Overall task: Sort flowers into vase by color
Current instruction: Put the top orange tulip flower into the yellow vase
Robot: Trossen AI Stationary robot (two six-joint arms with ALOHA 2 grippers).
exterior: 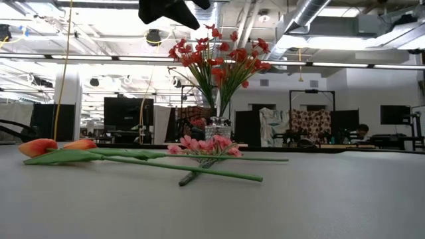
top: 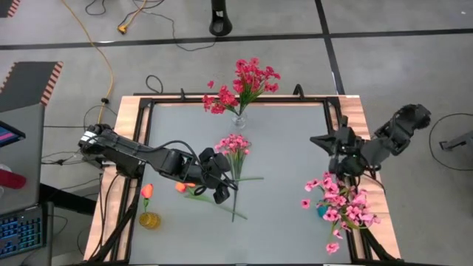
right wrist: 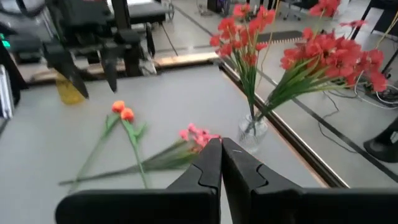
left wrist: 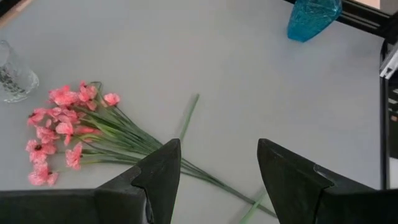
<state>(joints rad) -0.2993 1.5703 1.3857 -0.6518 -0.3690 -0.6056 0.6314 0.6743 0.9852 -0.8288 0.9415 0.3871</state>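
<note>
A pink spray (top: 233, 144) lies flat mid-table, its thin green stems (left wrist: 186, 165) running toward the near edge. Two orange tulips (top: 181, 187) lie beside it. My left gripper (left wrist: 217, 174) hovers open above the stems (top: 218, 177), touching nothing. Red flowers (top: 247, 81) stand in a clear vase (top: 240, 120) at the far edge. More pink flowers (top: 344, 207) fill a blue vase (top: 323, 210) at the right. One orange tulip (top: 147, 192) stands in a yellow vase (top: 149, 219). My right gripper (right wrist: 221, 158) is shut and empty, raised at the table's right side (top: 319, 139).
A black frame (top: 222, 100) borders the grey tabletop, with wooden boards (top: 126, 118) outside it. Bare table lies between the pink spray and the blue vase (left wrist: 313, 17). The clear vase (left wrist: 12, 74) stands just beyond the pink blooms.
</note>
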